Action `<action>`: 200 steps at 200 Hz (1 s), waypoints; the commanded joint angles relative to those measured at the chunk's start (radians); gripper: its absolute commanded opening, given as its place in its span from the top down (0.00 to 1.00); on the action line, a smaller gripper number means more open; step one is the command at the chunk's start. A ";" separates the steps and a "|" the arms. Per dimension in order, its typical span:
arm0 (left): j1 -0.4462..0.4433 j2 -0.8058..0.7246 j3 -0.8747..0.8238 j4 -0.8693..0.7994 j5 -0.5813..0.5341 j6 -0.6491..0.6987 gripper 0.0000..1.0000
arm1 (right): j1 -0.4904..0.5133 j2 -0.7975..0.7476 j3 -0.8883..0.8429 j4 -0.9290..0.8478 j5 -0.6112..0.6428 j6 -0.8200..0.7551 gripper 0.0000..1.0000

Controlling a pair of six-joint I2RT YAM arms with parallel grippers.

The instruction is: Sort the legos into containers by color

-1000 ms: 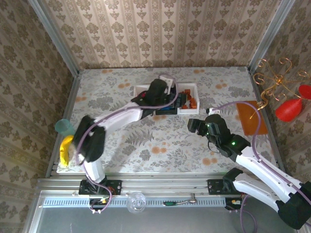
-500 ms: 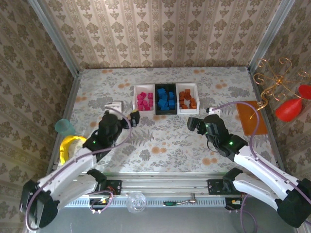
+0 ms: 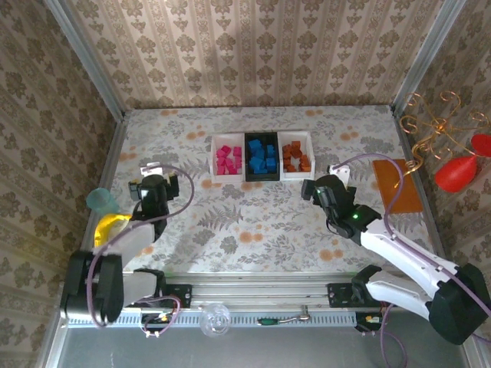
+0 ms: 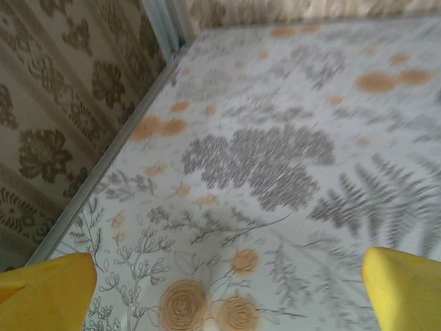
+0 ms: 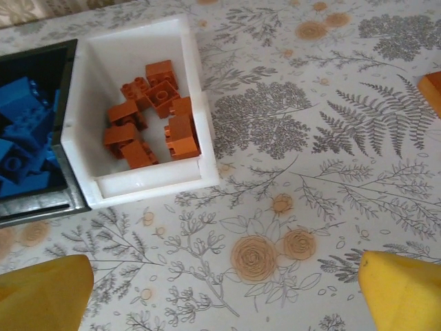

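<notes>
Sorting looks complete. Pink bricks (image 3: 228,159) lie in the left white tray (image 3: 214,157), blue bricks (image 3: 262,158) in the black middle tray (image 3: 261,136), and orange bricks (image 5: 155,121) in the right white tray (image 5: 148,183). The left fingers (image 4: 45,286) and right fingers (image 5: 41,289) stand apart and empty over the surface (image 3: 253,215). The next move probably calls only for parking.

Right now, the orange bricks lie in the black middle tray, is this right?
No. The orange bricks lie in the white right-hand tray; the black middle tray holds the blue bricks. The right wrist view shows this.
</notes>
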 commanded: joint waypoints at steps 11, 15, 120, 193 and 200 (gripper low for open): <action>0.030 0.190 0.031 0.259 0.041 0.133 0.00 | -0.016 0.021 -0.012 0.099 0.051 -0.074 0.00; 0.032 0.201 0.042 0.256 0.069 0.137 0.00 | -0.018 0.019 -0.020 0.113 0.046 -0.089 0.00; 0.168 0.330 -0.002 0.448 0.450 0.100 0.00 | -0.216 0.018 -0.056 0.293 -0.154 -0.249 0.00; 0.122 0.340 -0.030 0.524 0.234 0.088 0.00 | -0.388 0.153 -0.147 0.580 -0.134 -0.411 0.00; 0.122 0.339 -0.030 0.526 0.233 0.089 0.00 | -0.401 0.191 -0.158 0.630 -0.133 -0.414 0.00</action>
